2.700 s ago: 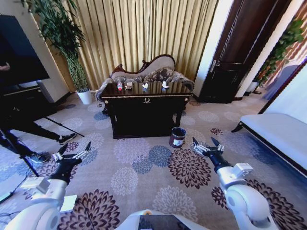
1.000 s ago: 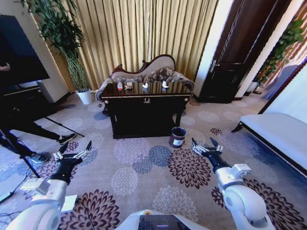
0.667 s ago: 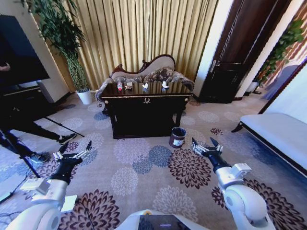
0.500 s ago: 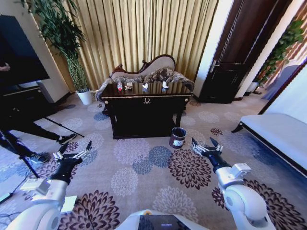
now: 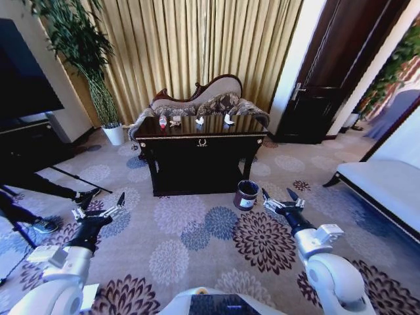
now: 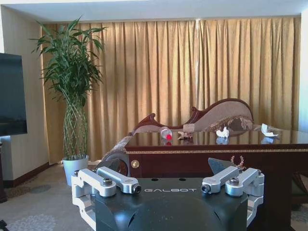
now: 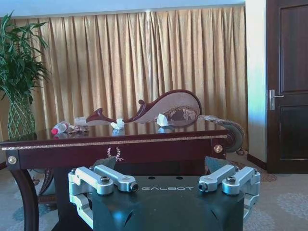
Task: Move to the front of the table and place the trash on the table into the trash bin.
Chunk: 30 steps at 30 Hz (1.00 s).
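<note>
Trash [image 5: 198, 121] seemingly litters table [image 5: 200, 140]; grippers [image 5: 100, 209] [image 5: 282, 200] spread.

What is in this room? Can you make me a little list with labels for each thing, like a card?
table: dark table in front of the robot, with a sofa behind it
trash: bottle, wrapper and two tissue wads on the tabletop
bin: small dark bin on the carpet by the table's right front leg
left gripper: open, held low above the carpet, holding nothing
right gripper: open, held low above the carpet near the bin, holding nothing
plant: tall plant in a white pot, left of the table
</note>
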### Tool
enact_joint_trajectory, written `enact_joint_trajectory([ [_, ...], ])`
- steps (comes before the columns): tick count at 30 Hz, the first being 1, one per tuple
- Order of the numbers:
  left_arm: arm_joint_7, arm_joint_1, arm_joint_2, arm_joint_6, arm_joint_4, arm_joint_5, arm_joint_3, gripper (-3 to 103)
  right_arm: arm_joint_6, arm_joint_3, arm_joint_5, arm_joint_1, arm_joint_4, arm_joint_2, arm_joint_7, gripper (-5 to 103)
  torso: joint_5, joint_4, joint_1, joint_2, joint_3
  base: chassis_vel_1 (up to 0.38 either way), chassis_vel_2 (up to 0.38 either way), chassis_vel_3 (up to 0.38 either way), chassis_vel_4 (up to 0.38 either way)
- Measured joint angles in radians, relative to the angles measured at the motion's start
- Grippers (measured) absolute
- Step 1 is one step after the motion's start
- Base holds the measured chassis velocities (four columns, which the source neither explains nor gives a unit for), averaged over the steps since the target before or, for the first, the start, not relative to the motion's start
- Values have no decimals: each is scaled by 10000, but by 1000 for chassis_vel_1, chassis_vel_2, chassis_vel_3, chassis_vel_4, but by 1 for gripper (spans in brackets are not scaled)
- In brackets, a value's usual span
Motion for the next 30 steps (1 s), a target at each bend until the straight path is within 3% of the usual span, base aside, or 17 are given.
enact_joint_trajectory([
  [30, 8, 48, -57, -17, 0, -12, -2, 100, 22, -48, -12, -19, 11, -3, -23, 100, -4, -1, -5, 2, -2, -139, 142, 131, -140],
])
